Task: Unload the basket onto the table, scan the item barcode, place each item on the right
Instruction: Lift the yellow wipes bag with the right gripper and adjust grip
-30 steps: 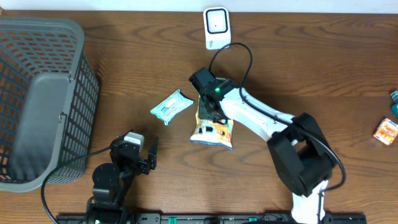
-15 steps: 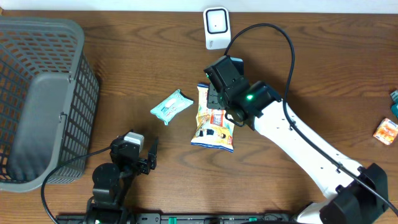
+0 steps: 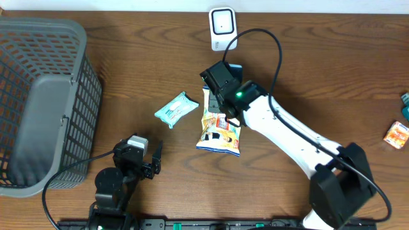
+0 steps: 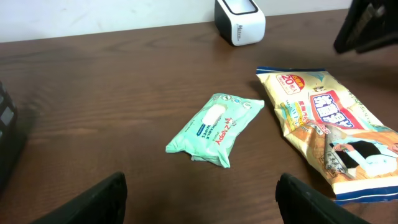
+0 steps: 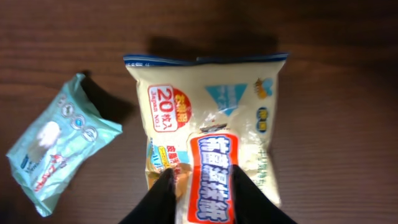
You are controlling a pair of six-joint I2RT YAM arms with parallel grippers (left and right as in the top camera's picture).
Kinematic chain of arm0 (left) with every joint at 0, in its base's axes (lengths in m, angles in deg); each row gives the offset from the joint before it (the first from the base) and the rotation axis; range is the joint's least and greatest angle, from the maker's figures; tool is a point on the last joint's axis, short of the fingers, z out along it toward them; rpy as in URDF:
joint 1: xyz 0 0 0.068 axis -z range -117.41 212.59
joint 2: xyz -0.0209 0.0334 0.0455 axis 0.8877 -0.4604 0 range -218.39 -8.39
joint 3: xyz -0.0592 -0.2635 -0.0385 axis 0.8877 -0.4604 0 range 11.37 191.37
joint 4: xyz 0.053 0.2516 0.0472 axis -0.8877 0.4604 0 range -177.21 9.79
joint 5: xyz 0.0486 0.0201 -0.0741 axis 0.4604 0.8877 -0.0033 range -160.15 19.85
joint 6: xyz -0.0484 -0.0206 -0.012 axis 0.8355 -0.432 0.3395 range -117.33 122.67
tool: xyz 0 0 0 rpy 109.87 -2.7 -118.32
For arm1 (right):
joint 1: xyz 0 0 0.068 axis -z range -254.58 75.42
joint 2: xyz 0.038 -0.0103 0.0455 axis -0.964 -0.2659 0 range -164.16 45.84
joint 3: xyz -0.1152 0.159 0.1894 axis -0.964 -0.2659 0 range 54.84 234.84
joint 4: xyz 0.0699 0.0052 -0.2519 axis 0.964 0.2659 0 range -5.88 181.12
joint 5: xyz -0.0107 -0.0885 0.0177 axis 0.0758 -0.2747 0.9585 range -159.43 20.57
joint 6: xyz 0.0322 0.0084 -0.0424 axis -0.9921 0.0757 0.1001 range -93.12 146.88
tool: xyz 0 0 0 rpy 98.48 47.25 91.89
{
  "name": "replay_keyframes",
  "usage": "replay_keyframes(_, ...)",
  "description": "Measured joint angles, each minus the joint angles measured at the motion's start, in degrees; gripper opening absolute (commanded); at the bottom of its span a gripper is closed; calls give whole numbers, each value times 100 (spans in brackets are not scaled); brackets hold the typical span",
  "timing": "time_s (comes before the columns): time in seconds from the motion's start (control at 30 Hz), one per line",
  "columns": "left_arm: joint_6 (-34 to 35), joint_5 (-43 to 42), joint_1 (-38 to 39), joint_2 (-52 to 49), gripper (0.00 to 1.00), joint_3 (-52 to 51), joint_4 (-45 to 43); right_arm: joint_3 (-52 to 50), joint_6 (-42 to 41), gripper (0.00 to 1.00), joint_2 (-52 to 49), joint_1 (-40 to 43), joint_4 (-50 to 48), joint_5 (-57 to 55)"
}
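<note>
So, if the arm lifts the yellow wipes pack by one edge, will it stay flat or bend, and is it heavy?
It will probably sag: the wipes pack is thin film, already wrinkled and puffed. It looks fairly light, though it holds moist wipes. The glossy surface may slip in a weak grip.

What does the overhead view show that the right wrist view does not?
Overhead only: the grey basket, the white scanner, the left arm, and an orange packet at far right. Right wrist only: the print on the yellow wipes pack, legible down to a red badge reading 20, with the right pincer open above it. Both: yellow wipes pack and green wipes pack, lying apart on the wooden table.
</note>
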Motion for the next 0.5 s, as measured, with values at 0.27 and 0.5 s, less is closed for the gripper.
replay_keyframes(0.27, 0, 0, 0, 0, 77, 0, 0, 0, 398, 86, -708, -284, -308, 264)
replay_keyframes(0.5, 0, 0, 0, 0, 77, 0, 0, 0, 597, 96, -1224, -385, -459, 273)
